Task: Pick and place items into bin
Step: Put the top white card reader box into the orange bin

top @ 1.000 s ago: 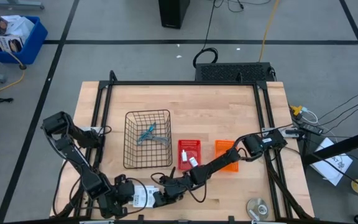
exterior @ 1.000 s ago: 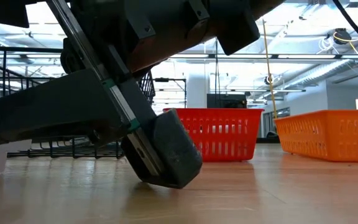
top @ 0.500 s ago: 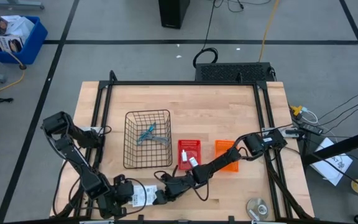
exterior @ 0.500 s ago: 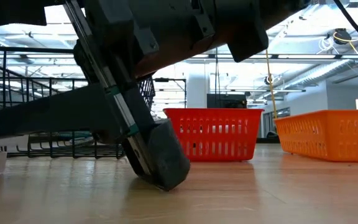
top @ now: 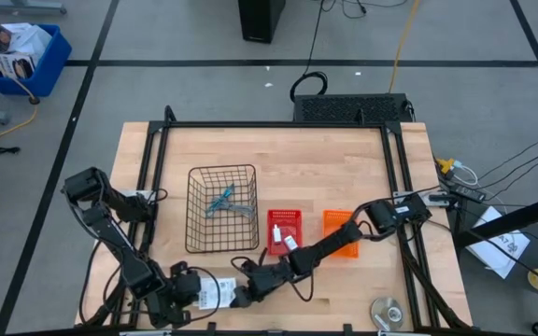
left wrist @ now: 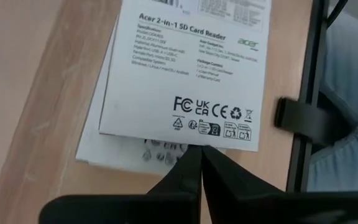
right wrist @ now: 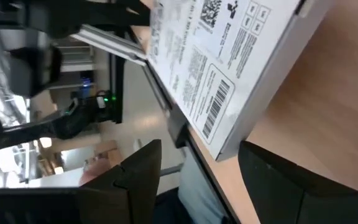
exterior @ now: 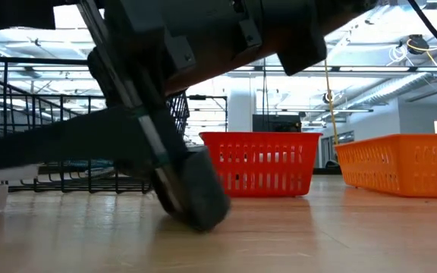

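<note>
— What can't we make out at the counter's (top: 344, 177) near edge?

— From above, both arms cover the ends of the white card packet (top: 215, 295).

— And the wire basket (top: 220, 208)?

— We see a blue-handled tool (top: 220, 199) and a grey tool (top: 242, 211) inside, too small to identify.

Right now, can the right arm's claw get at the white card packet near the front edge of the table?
Probably yes. The right claw is open with the white card packet just ahead of its fingers. The left claw, shut, sits at the packet's other side.
</note>
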You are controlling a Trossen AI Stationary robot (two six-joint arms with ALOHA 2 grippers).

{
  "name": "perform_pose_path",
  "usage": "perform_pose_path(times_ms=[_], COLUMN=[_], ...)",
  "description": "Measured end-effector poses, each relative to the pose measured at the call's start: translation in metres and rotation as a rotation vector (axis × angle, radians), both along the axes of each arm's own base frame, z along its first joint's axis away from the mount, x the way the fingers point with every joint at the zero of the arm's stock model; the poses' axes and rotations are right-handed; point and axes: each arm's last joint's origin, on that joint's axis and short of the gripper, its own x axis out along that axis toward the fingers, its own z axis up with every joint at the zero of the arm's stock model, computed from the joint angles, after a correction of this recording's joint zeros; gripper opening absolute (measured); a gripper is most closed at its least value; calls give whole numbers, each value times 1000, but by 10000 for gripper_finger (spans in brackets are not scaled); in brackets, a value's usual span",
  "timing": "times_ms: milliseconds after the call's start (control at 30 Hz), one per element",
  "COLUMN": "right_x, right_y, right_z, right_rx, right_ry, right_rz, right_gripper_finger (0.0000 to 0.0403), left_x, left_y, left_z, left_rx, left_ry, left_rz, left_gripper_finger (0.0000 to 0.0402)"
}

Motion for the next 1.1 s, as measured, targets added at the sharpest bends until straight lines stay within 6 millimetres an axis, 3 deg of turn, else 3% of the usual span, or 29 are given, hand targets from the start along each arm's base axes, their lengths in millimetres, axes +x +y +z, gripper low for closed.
perform_pose_path(times_ms=[200, 467, 667, 833, 1100], right_x=[-5, -10, -14, -18, -12], right_y=[0, 3, 2, -1, -6], right_z=[-6, -12, -2, 6, 11], right_rx=[11, 17, 13, -54, -65], right_ry=[92, 181, 210, 241, 167], right_rz=[24, 56, 70, 69, 58], right_gripper_finger=[206, 205, 205, 205, 205], left_x=[1, 1, 2, 1, 1], left_y=[0, 0, 0, -1, -1], left_z=[0, 1, 1, 1, 1], left_rx=[2, -2, -3, -16, -19], left_ry=[-14, -18, -17, -11, -5], left_rz=[7, 14, 13, 21, 19], left_gripper_finger=[4, 21, 4, 21, 4])
